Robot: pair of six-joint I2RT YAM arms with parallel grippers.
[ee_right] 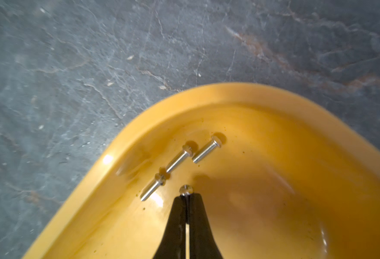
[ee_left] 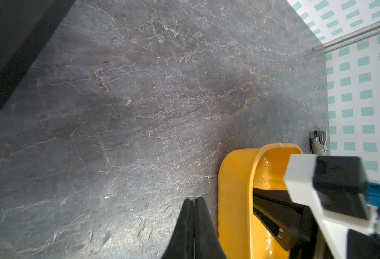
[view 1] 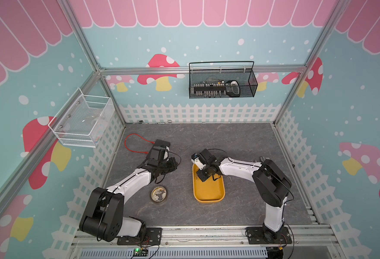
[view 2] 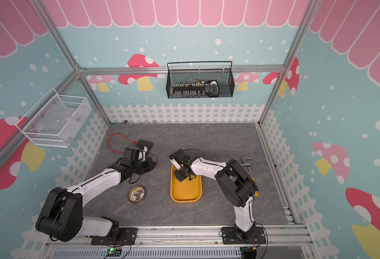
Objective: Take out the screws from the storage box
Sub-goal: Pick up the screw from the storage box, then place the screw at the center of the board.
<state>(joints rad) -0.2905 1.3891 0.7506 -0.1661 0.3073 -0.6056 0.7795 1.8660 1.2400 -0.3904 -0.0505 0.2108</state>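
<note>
Screws [ee_right: 180, 159]: three lie loose on the floor of the yellow box [ee_right: 207, 96], grouped in one rounded corner close to the wall. Two of them lie side by side and the third is nearly end to end with one of these. A fourth screw [ee_right: 186, 189] sits at the tip of the right claw [ee_right: 186, 197], with its round head showing just past the fingertips. The jaws are pressed together on it, leaving only a thin slit between them.

Box: it stands flat on the grey table [view 1: 240, 139], near the middle, and shows in both top views [view 2: 185, 190]. In a top view the right claw [view 1: 199, 178] reaches down into the far end of the box [view 1: 209, 192], and the rest of the box floor looks bare.

Left claw [ee_left: 193, 199]: jaws together with nothing between them. It is over bare table, near the outer wall of the box.

Also noted: a round tin [view 1: 159, 194] on the table left of the box, and a red cable [view 1: 135, 143] looped near the far left corner.
</note>
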